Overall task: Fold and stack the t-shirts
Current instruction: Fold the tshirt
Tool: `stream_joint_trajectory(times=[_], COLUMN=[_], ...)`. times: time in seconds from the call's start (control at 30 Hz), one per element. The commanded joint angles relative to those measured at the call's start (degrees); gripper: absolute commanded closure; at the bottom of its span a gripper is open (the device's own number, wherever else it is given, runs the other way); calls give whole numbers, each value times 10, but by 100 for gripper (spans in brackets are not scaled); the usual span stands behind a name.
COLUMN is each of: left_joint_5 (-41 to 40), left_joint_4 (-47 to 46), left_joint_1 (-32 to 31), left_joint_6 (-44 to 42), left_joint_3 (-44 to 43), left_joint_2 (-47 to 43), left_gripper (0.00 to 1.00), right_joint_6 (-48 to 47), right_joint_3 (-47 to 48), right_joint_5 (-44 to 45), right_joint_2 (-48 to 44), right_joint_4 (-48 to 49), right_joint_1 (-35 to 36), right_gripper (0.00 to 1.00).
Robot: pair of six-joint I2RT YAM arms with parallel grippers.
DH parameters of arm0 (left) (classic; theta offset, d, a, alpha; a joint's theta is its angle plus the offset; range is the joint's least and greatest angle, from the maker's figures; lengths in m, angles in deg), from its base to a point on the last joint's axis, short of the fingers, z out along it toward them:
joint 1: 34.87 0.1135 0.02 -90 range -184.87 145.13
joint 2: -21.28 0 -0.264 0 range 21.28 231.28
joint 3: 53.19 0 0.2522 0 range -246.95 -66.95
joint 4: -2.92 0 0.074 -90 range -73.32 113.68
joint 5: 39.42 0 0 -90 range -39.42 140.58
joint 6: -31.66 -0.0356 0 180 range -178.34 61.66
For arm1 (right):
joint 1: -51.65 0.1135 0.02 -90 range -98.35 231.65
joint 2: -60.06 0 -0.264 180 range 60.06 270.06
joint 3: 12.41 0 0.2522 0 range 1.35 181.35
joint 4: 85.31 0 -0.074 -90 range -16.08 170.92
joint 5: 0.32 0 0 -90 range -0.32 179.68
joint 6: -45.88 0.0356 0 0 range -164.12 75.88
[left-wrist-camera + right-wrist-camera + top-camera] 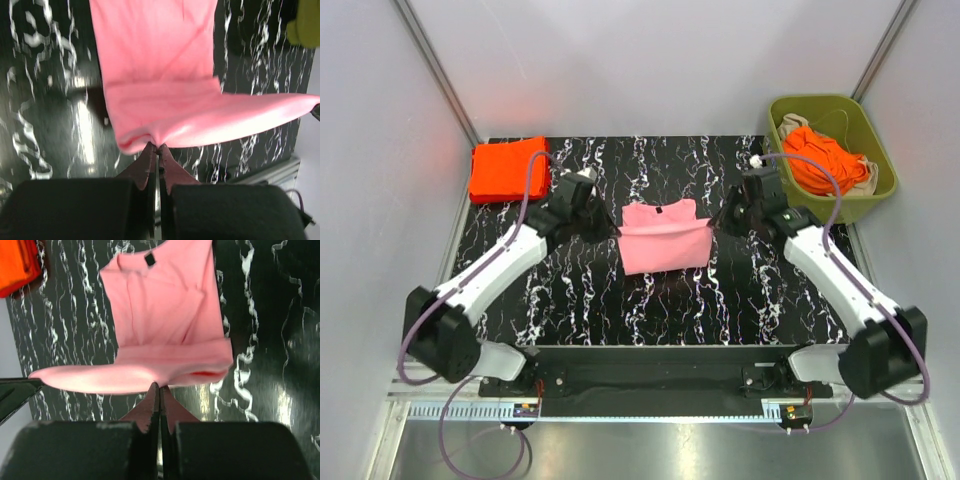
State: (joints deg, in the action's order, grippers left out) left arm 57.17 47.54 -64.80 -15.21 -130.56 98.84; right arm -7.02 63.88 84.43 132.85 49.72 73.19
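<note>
Pink t-shirt (pixel 663 240): centre of the desk (pixel 720 300), between the 2 arms. Collar end points away from the arm bases and lies flat on the black marbled top. Dark neck label (pixel 149 258) faces up.

Near part of the shirt is raised off the desk as a doubled fold, stretched sideways between the 2 claws and hanging over the flat part.

Left claw (pixel 617 232): at the shirt's left edge. The left wrist view shows the fingers pressed together with a pinch of pink cloth caught at the tips (pixel 152 150).

Right claw (pixel 713 225): at the shirt's right edge. The right wrist view shows the same, with the fingers closed tight on the fold's edge (pixel 152 390).

Folded orange-red t-shirt (pixel 506 168): 1 flat square bundle on the far left corner of the desk, well apart from the pink one.

Orange-red t-shirts (pixel 823 158): loose heap inside the olive-green bin (pixel 883 180), with some pale cloth beside them. Bin stands off the desk's far right corner. The number of shirts in it cannot be told.
</note>
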Motion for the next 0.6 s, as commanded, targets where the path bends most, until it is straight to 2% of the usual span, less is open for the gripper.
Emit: stream_joint_trajectory(times=[0.0,0.17,0.43,0.57], left_joint_5=[48,97,194,228], left_joint_4=[-10,-12,-22,-23], left_joint_1=[43,101,140,162], left_joint_6=[-55,-77,-112,-112], left_joint_3=[-89,-222,-437,-548], left_joint_2=[57,191,440,547], left_gripper=[100,100,100,96], right_joint_6=[-55,-79,-93,-85], right_joint_3=[88,188,373,456], right_joint_5=[2,-42,-112,-142], right_joint_2=[92,213,434,532], right_joint_4=[24,23,22,23], right_joint_1=[-23,-57,-94,-111], right_gripper=[100,100,99,97])
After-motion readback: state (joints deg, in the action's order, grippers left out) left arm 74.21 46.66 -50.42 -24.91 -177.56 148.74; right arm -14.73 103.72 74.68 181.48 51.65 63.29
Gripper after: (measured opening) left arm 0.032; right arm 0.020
